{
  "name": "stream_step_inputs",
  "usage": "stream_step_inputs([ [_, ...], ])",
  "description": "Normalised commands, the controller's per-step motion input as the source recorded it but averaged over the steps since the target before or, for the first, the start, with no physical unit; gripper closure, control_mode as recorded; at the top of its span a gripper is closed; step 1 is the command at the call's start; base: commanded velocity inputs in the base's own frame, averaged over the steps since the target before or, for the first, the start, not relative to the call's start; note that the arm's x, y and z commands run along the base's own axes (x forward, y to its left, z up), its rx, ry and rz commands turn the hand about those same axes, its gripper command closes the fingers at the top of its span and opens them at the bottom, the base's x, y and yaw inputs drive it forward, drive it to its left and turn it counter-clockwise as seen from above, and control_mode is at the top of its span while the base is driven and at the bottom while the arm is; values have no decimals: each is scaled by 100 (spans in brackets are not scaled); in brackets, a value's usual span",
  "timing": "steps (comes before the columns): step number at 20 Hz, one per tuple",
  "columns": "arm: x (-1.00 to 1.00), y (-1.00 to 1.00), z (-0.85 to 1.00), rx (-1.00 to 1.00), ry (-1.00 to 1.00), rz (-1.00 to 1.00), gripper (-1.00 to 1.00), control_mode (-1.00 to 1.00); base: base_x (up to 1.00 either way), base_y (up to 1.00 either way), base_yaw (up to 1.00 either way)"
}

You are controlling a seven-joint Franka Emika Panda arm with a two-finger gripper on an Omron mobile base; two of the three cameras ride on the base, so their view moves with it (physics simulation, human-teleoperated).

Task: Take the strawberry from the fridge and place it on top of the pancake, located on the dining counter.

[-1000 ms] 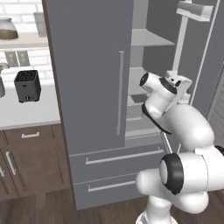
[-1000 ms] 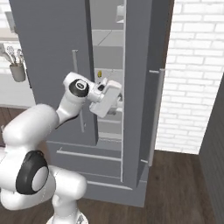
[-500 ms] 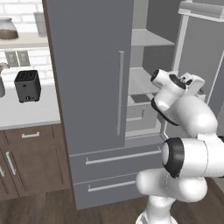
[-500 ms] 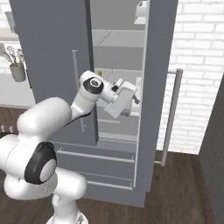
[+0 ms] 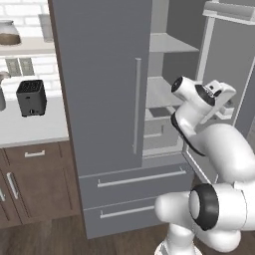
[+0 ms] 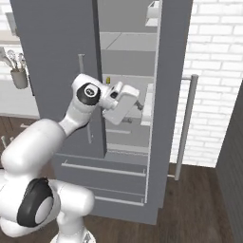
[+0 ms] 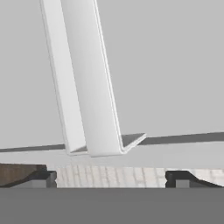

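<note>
- The fridge [image 5: 109, 99] is tall and grey. Its left door is shut and has a long bar handle [image 5: 136, 105]. Its right door [image 6: 173, 95] is swung open.
- Inside are pale grey shelves [image 5: 167, 44]. Below are two drawers [image 5: 139, 180].
- A small yellow thing [image 6: 108, 80] sits on a shelf inside, seen from the right base view. I cannot see a red berry in any picture.
- The white arm reaches into the open side of the fridge. The pincer [image 7: 111, 178] is spread wide, with its two dark tips far apart, and it holds nothing.
- Right in front of the pincer, in the hand view, is a pale door bin [image 7: 89, 87] with the grey door behind it.
- To the left of the fridge is a white bench [image 5: 30, 124] with a black toaster [image 5: 31, 97] on it and brown cupboards [image 5: 30, 184] under it.
- To the right is a white brick wall [image 6: 213, 71].
</note>
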Motion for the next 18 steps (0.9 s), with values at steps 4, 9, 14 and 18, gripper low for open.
stream_step_inputs([
  [4,-28,95,5,8,-4,14,-100,-100,0,0,0],
  [9,-2,100,6,28,-7,18,-100,-100,0,0,0],
  [14,6,100,-15,55,-1,22,-100,-100,0,0,0],
  [18,-2,32,-6,58,-11,11,-100,-100,0,0,0],
])
